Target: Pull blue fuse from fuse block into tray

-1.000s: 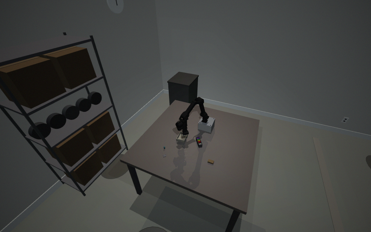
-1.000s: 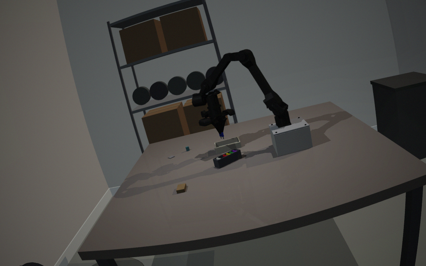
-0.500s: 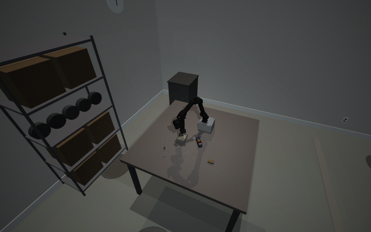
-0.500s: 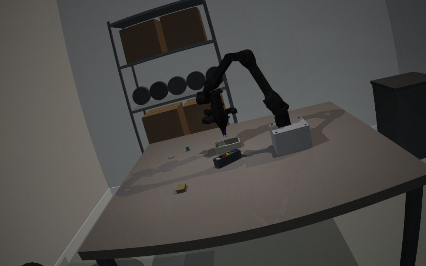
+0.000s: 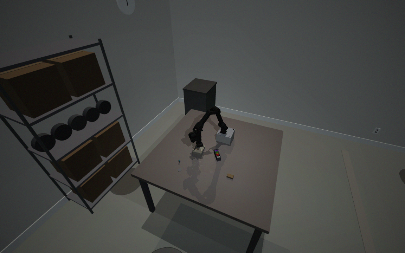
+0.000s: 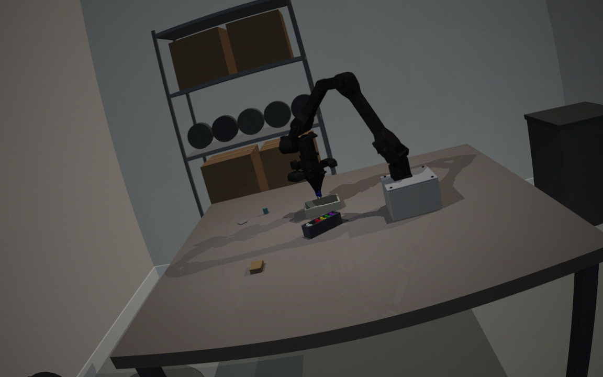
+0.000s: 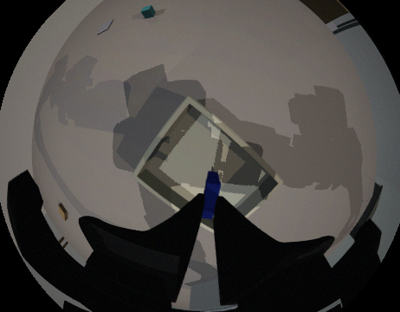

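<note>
My gripper (image 7: pixel 209 200) (image 6: pixel 317 192) (image 5: pixel 199 146) is shut on the blue fuse (image 7: pixel 210 193) (image 6: pixel 319 193), which points down from the fingertips. It hangs just above the pale open tray (image 7: pixel 165 139) (image 6: pixel 333 202) (image 5: pixel 195 153), over the tray's inside. The dark fuse block (image 6: pixel 315 228) (image 5: pixel 218 156) with several coloured fuses stands on the table right beside the tray, on its near side in the exterior view. The block does not show in the wrist view.
The arm's grey base box (image 6: pixel 411 194) (image 5: pixel 225 136) stands right of the tray. A small teal cube (image 6: pixel 265 210) (image 7: pixel 147 12), a flat grey chip (image 6: pixel 243 222) (image 7: pixel 106 27) and a tan block (image 6: pixel 256 266) (image 5: pixel 229 176) lie on the table. A shelf rack (image 6: pixel 229 107) stands behind the table.
</note>
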Available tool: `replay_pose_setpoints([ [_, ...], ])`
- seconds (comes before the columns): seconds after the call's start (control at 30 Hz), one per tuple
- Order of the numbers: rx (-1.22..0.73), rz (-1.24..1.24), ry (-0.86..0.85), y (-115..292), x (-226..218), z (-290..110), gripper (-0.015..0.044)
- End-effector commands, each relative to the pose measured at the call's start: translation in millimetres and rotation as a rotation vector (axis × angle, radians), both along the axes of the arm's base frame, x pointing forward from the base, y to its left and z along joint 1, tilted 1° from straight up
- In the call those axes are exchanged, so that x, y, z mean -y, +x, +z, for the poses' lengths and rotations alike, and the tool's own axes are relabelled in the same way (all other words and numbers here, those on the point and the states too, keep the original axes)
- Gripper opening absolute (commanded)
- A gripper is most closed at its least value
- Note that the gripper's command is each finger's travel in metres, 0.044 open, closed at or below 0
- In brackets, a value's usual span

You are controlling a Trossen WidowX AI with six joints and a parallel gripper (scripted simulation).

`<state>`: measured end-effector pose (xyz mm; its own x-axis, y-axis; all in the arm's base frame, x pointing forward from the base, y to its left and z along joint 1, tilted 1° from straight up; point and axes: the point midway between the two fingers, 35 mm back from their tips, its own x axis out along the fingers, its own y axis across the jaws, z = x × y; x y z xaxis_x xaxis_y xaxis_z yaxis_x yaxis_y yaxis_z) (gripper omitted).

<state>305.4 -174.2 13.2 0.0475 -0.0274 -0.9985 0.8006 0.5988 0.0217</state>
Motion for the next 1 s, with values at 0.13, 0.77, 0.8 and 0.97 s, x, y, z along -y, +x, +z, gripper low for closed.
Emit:
replay_pose_setpoints([
  [0.13, -0.004, 0.004, 0.009, -1.8, -1.9, -13.4, 0.0000],
  [0.77, -0.004, 0.003, 0.008, -3.0, -2.2, 23.7, 0.0330],
  [0.8, -0.004, 0.004, 0.009, -3.4, -2.5, 26.7, 0.0330],
  [0.97, -0.004, 0.004, 0.009, -3.4, -2.5, 26.7, 0.0330],
])
